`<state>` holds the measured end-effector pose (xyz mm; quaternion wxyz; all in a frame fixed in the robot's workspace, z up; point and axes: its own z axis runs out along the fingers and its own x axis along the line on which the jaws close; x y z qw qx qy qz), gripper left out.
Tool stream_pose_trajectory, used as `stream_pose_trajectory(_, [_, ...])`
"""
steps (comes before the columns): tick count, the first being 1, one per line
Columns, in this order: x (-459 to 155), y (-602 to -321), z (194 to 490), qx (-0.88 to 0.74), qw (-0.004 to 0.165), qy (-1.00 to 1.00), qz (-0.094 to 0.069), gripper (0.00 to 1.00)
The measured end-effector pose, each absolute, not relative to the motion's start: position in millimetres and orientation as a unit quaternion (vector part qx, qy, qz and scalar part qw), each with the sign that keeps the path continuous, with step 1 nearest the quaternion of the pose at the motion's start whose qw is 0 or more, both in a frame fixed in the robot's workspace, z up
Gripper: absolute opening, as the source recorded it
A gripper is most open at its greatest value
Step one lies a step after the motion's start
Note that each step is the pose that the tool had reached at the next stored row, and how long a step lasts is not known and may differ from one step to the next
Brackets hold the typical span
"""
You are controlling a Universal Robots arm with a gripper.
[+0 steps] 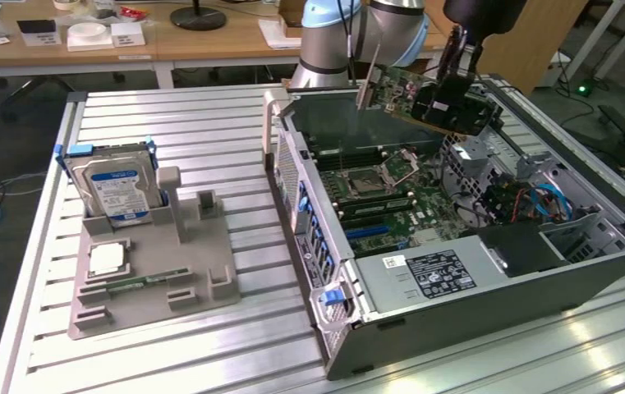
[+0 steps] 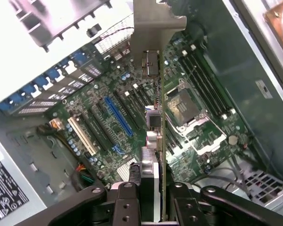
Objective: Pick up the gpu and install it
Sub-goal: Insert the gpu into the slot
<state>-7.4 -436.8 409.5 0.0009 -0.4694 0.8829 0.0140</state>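
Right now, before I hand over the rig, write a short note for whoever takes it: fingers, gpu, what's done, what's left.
Gripper: fingers shut on the gpu.
Gpu: held tilted in the air above the open computer case, over the motherboard, bracket end pointing away from the gripper.
Done: pick-up.
Left: the card is not yet seated in any slot, so the install is not done.
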Motion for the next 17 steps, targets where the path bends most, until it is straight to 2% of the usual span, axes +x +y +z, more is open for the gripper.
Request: stream_pose_trajectory(17, [-7.4,-436.8,409.3,-0.581,-0.001,0.814,0.014,0.28])
